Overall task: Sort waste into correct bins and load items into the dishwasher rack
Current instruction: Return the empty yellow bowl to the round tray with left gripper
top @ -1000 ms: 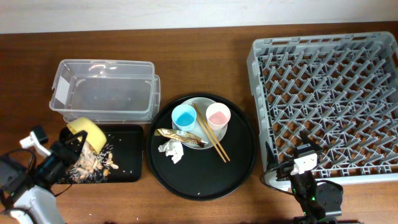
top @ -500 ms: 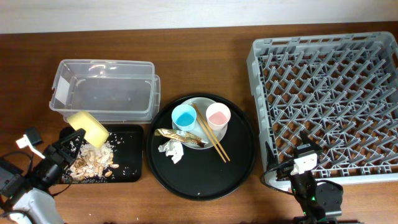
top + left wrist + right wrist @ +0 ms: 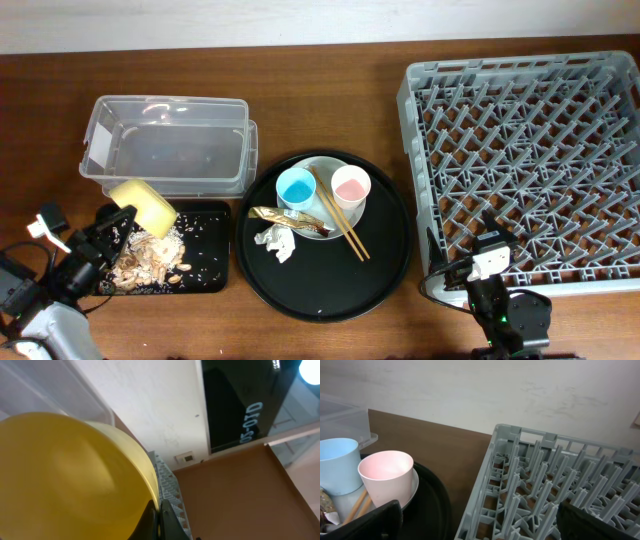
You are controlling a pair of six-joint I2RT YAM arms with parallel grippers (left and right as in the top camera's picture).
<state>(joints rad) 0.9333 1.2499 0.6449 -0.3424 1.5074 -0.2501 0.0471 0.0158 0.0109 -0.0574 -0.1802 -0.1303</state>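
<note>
My left gripper (image 3: 118, 224) is shut on the rim of the yellow bowl (image 3: 143, 205), holding it tipped over the far left corner of the small black tray (image 3: 226, 250). Beige-brown food scraps (image 3: 150, 260) lie heaped on that tray. In the left wrist view the bowl (image 3: 65, 475) fills the lower left of the frame, with the gripper (image 3: 158, 521) pinching its rim. The light-blue cup (image 3: 296, 188), the pink cup (image 3: 351, 186) and the chopsticks (image 3: 340, 225) sit on the pale plate (image 3: 320, 167). The gold wrapper (image 3: 274, 216) and the white tissue (image 3: 275, 241) lie beside it. My right gripper (image 3: 490, 272) is open and empty at the grey rack's (image 3: 530, 150) near left corner.
The clear tub (image 3: 165, 150) stands empty behind the small black tray. The plate, cups and waste rest on the large round black tray (image 3: 330, 290). The right wrist view shows the pink cup (image 3: 385, 474), the blue cup (image 3: 337, 462) and the rack (image 3: 560, 490).
The left gripper tipped the yellow bowl further and drew it slightly back. More scraps have spilled and spread over the small black tray. The right arm has not moved.
</note>
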